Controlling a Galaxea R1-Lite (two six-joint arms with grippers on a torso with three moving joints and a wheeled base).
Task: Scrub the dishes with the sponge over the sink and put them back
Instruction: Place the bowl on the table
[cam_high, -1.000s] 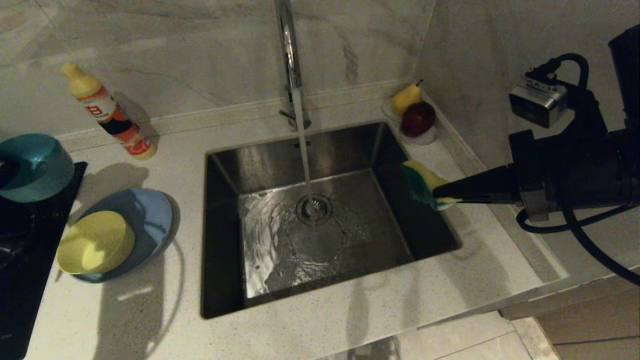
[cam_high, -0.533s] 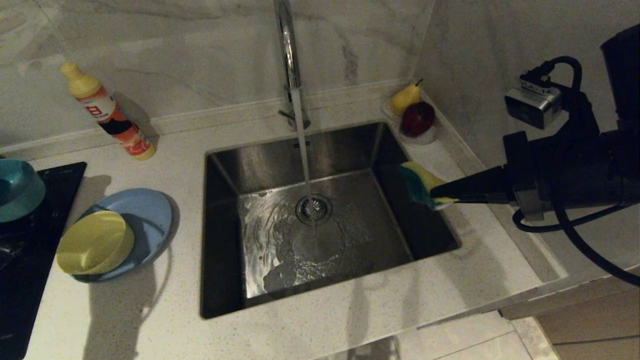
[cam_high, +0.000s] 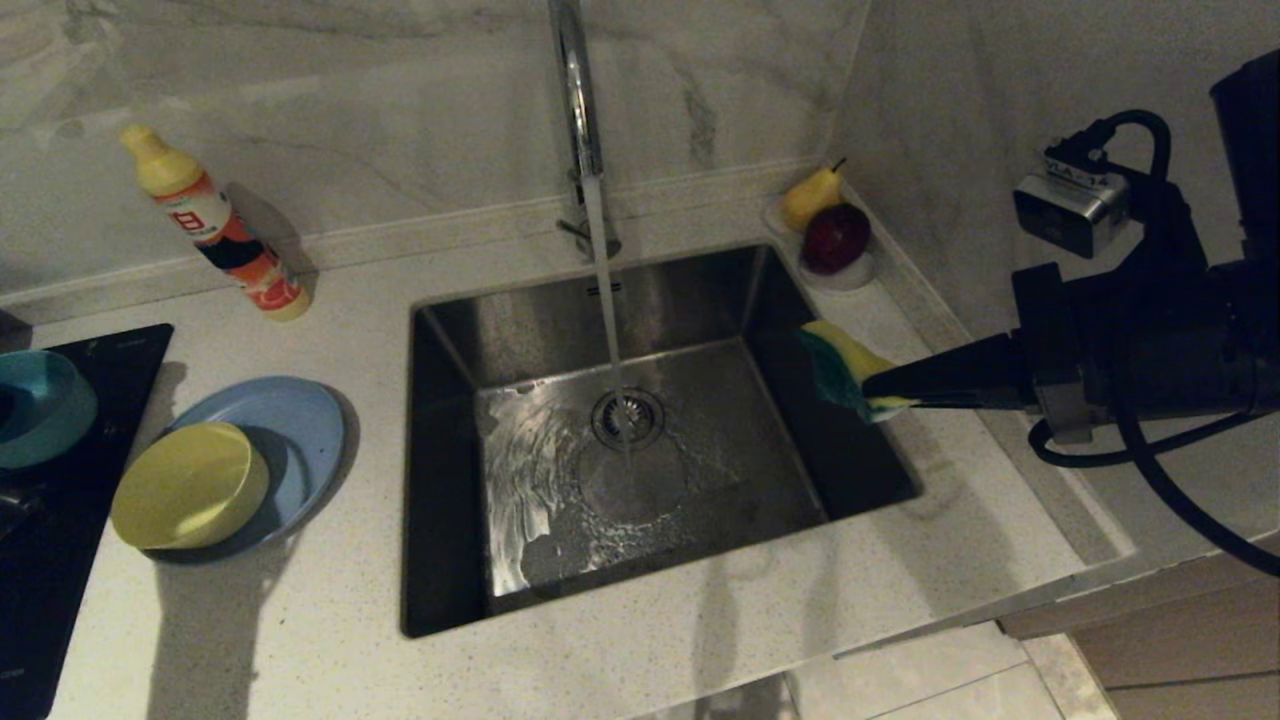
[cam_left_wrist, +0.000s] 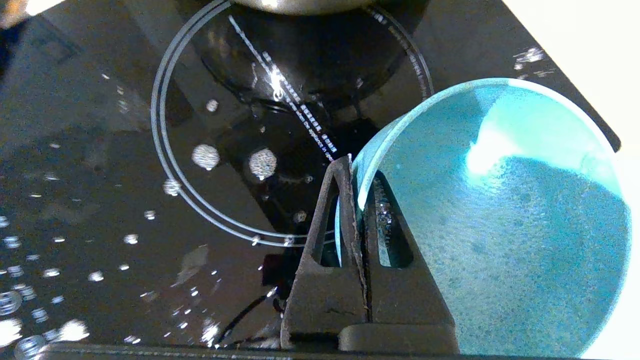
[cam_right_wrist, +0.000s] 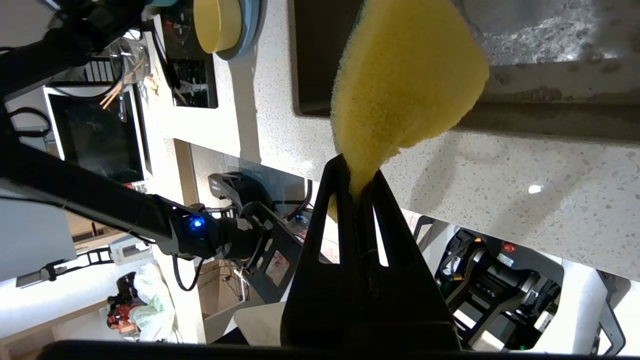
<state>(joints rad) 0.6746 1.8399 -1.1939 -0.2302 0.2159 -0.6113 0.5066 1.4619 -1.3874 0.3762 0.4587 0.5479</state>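
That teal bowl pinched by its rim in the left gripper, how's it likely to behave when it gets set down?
The teal bowl looks like thin, stiff plastic, so probably light. The left gripper pinches only its rim, so it may swivel. Droplets on the black cooktop suggest it could slide.

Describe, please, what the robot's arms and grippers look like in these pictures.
The right arm is bulky matt black, with black cables looping beneath it and a small silver camera box with a printed label on top. The right gripper has two long black tapering fingers with slotted cut-outs. The left gripper has the same wedge shape, looking worn and scuffed. The left arm shows in the right wrist view as a black limb with a blue light.
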